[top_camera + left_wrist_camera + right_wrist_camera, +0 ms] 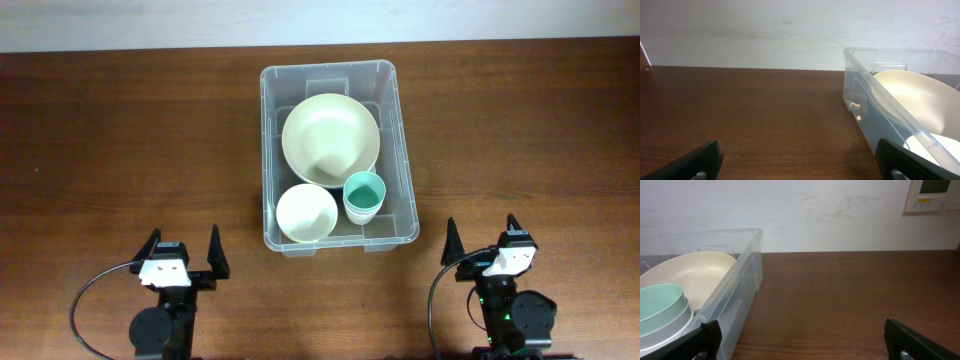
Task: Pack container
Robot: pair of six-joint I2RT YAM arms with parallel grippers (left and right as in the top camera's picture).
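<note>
Left end effector and right end effector stand wide open, empty, on either side of the container's near end.

The container is clear plastic, smooth and glossy, with light catching along its rim and walls. The table under it has a dark brown wood grain with fine streaks and a low satin sheen. The large bowl is cream and smooth, with a soft, near-matt finish, and the small bowl is white with the same look. The cup is teal and matt inside; it may be plastic, though the view is too coarse to be sure. The left pincer and the right pincer are black and matt. The wall is white, matt and faintly scuffed.
</note>
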